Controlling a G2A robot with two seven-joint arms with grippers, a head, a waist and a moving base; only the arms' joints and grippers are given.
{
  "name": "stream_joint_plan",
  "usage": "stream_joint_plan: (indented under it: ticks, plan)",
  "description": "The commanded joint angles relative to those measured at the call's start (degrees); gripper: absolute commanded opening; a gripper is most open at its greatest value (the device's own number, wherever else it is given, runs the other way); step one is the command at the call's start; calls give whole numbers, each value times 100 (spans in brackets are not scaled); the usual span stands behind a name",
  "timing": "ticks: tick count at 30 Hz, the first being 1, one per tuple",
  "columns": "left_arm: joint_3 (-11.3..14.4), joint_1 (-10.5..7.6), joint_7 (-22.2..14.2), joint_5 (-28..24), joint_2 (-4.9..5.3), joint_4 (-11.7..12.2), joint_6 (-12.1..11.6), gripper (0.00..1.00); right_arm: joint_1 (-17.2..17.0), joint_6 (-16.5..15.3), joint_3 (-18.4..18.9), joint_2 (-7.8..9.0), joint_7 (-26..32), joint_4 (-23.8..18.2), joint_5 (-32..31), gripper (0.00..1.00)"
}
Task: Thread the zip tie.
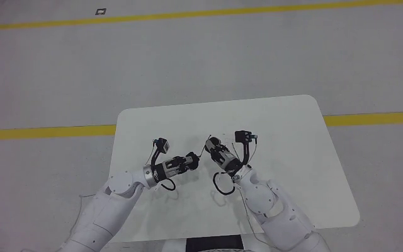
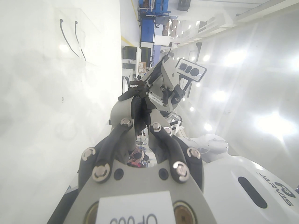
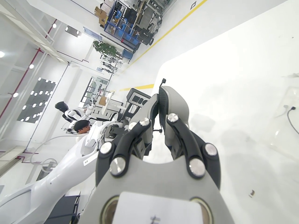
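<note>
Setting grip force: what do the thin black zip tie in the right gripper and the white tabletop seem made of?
Thin black zip tie: likely matte flexible plastic; slim strip, moulded head. White tabletop: smooth glossy surface with bright glare spots; core unclear.

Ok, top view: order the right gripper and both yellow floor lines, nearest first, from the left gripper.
From the left gripper:
1. The right gripper, close beside it.
2. The nearer yellow line, passing under the table.
3. The farther yellow line, well beyond that.
</note>
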Motion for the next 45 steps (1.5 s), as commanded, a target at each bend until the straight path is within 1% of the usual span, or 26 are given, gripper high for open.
stream_joint_plan:
  ticks: [1, 8, 20, 26, 41, 45]
  plan:
    - [0, 0, 0, 0, 0, 0, 0, 0, -8, -28, 26, 0, 1, -14, 102, 0]
    - [0, 0, 0, 0, 0, 0, 0, 0, -26, -48, 40, 14, 163, 5, 143, 0]
    - [0, 0, 0, 0, 0, 0, 0, 0, 10, 23, 14, 19, 380, 90, 258, 0]
    - [0, 0, 0, 0, 0, 0, 0, 0, 0, 21, 46, 26, 300, 45, 236, 0]
    - [0, 0, 0, 0, 0, 0, 0, 0, -68, 33, -19, 47, 386, 50, 95, 0]
    - [0, 0, 0, 0, 0, 0, 0, 0, -83, 26, -14, 51, 404, 36, 145, 0]
